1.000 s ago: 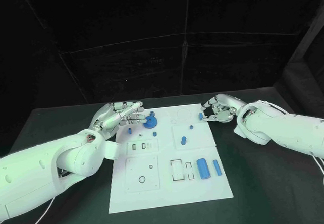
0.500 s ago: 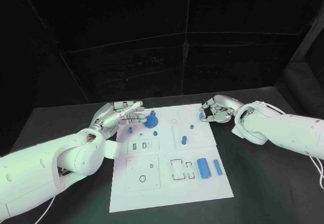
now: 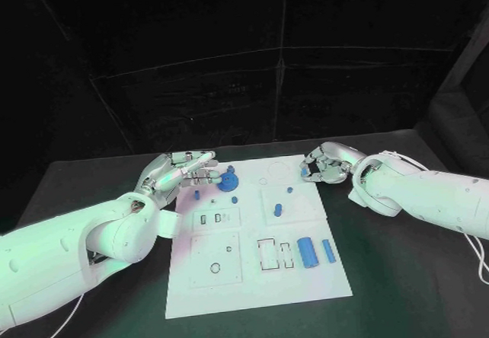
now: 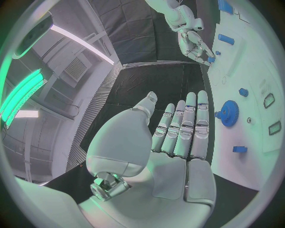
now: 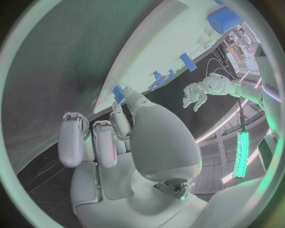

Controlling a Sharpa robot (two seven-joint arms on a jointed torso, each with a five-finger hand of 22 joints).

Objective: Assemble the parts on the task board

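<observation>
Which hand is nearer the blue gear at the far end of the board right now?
Left. The left hand sits just beside the blue gear, fingers open toward it without touching. The right hand is across the task board, at its far right edge.

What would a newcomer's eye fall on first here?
Likely the white task board in the middle of the black table, with two blue cylinders near its right edge. Next, both hands at its far end: the left hand open beside the blue gear, the right hand pinching a small blue part.
</observation>
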